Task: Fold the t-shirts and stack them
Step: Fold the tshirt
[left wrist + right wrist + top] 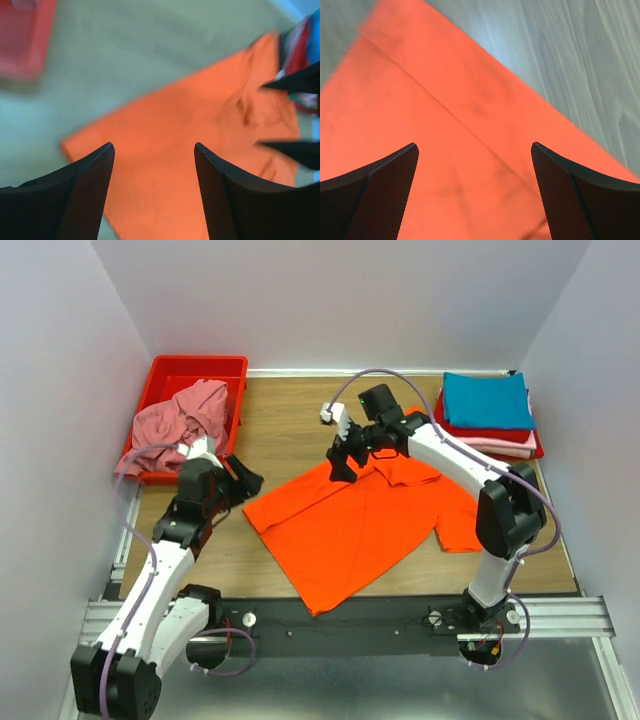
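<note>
On the middle of the light wooden table (290, 410), the bright orange short-sleeved cloth t-shirt (350, 525) lies spread open and mostly flat, with some creases near its collar and one sleeve reaching toward the right arm's base. The left gripper (245, 480) hangs just beside the shirt's left edge. In the left wrist view its black fingers (85, 195) stand apart with only orange cloth (175, 150) and table below them, so it is parted and holds nothing. The right gripper (342, 462) sits over the far part of the shirt near the collar. In the right wrist view its jaws are spread wide over a seam in the orange cloth (445, 125), with nothing pinched between them.

At the far left corner a red plastic bin (200, 362) holds a crumpled dusty pink t-shirt (185, 415) that spills over its near rim. At the far right a folded teal blue t-shirt (487, 400) tops a stack, with a pale pink t-shirt (500, 441) and a red t-shirt (536, 449) showing beneath it
</note>
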You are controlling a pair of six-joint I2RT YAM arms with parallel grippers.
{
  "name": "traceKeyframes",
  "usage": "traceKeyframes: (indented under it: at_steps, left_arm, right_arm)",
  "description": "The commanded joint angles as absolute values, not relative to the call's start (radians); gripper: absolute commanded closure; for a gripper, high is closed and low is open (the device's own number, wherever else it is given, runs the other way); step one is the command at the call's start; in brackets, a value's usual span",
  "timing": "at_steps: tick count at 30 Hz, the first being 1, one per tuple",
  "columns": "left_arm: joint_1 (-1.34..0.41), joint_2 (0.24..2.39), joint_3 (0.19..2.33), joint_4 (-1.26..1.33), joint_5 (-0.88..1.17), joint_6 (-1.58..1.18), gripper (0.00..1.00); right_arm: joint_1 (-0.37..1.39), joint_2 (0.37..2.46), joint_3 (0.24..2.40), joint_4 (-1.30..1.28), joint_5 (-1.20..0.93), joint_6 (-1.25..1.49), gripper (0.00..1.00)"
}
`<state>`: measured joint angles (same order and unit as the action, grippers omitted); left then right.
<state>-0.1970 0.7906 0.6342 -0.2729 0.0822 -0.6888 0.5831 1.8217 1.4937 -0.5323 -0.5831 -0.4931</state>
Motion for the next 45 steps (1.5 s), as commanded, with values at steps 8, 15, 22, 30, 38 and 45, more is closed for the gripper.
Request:
traceKeyframes:
  at_steps: [8,15,22,30,38,45]
  left_arm:
    - [-0.270,0.971,0.590,-0.610,-0.021,-0.969,0.26]
    - [-0.285,1.126,0.594,-0.586,-0.133,-0.985,0.30]
    - [-0.295,1.224,0.592,-0.512,-0.166,-0.959,0.62]
    - [-0.295,1.302,0.627,-0.480,-0.198,-0.923,0.83]
    - [-0.296,1.192,0.687,-0.575,-0.149,-0.884,0.80]
    - [-0.296,1.098,0.654,-0.601,-0.083,-0.894,0.48]
  right_arm:
    - [0.350,1.686,1.275,-0.468,-0.506,-0.373,0.00]
    - [0.238,1.628,1.158,-0.422,-0.569,-0.336,0.00]
    - [0.198,1.628,1.152,-0.419,-0.614,-0.325,0.00]
    - [0.181,1.612,1.138,-0.419,-0.660,-0.328,0.00]
    - [0.181,1.605,1.134,-0.419,-0.678,-0.336,0.00]
    - [0.181,1.611,1.134,-0.420,-0.687,-0.341,0.00]
